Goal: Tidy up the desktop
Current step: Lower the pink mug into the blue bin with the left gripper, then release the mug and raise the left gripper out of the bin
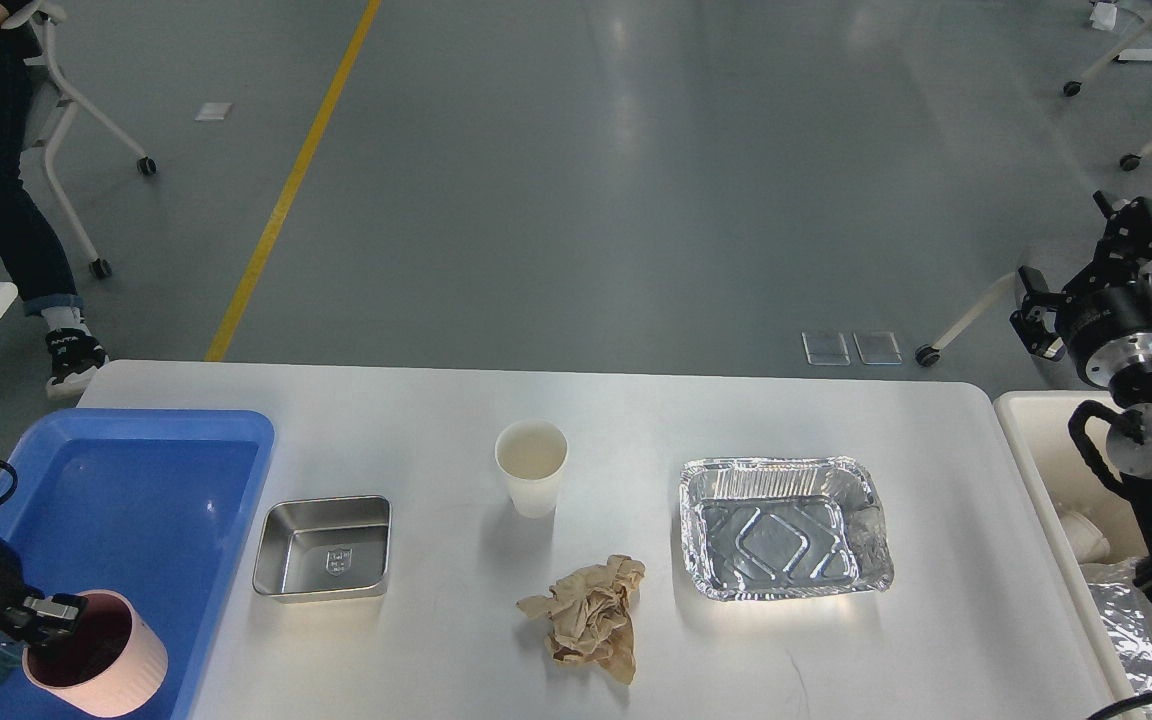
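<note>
Desktop fills the lower-centre of head view, with four things loose on it: steel tray at 8 o'clock, paper cup dead centre, crumpled brown paper at 6, foil container at 4. Left gripper is at 8 o'clock over the blue tray, jaws clamped on the rim of the pink cup. Risk: the cup sits at the tray's near edge, so a sloppy release could tip it or roll it out. Right gripper is up at 3 o'clock off the table above the cream bin; its jaws are apart. Paper cup may hold liquid: a hard squeeze could spill it. Foil would likely crush if pinched.
</note>
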